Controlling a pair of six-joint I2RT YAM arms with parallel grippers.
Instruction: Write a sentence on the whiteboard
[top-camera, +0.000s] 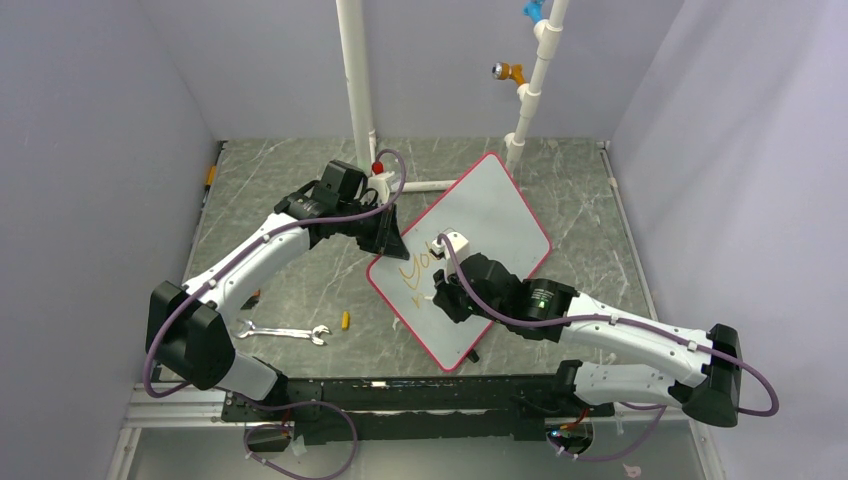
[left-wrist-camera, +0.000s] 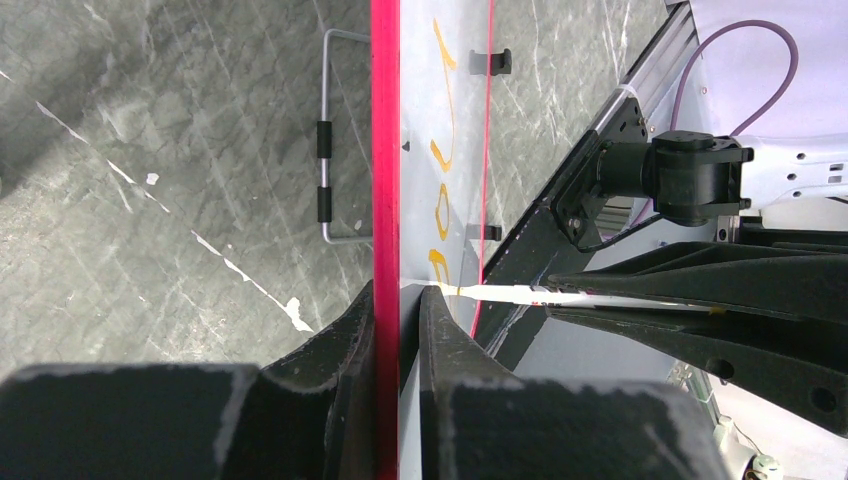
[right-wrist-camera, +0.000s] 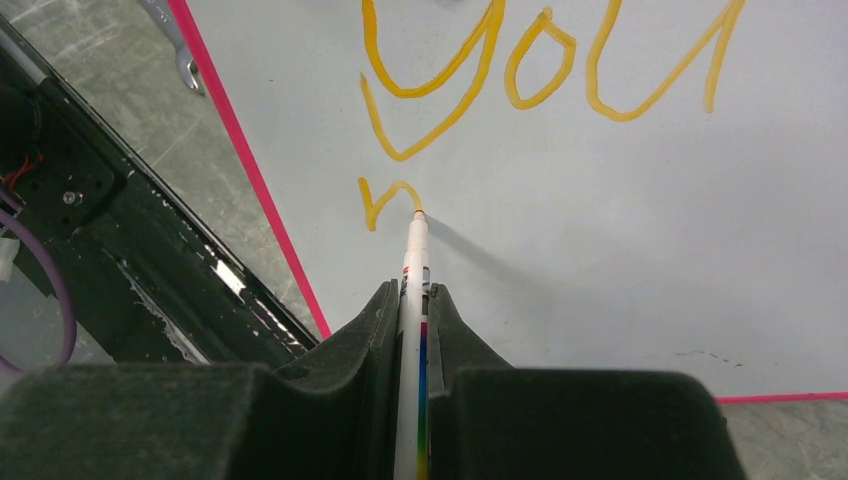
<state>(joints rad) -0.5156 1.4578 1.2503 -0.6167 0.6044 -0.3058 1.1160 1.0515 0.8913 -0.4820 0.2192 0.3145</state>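
Observation:
The whiteboard (top-camera: 490, 225) lies tilted on the table, pale with a red rim. Orange-yellow lettering, the sentence (right-wrist-camera: 545, 70), reads "You" with the start of a second line below it (right-wrist-camera: 385, 198); it also shows in the top view (top-camera: 418, 268). My right gripper (right-wrist-camera: 414, 300) is shut on a white marker (right-wrist-camera: 414, 255) whose tip touches the board at the end of the new stroke. My left gripper (left-wrist-camera: 398, 305) is shut on the board's red edge (left-wrist-camera: 385, 150), at its left corner in the top view (top-camera: 392, 240).
A silver wrench (top-camera: 283, 332) and a small yellow cap (top-camera: 346, 319) lie on the table left of the board. White pipes (top-camera: 356, 80) stand at the back. A black rail (top-camera: 400, 390) runs along the near edge.

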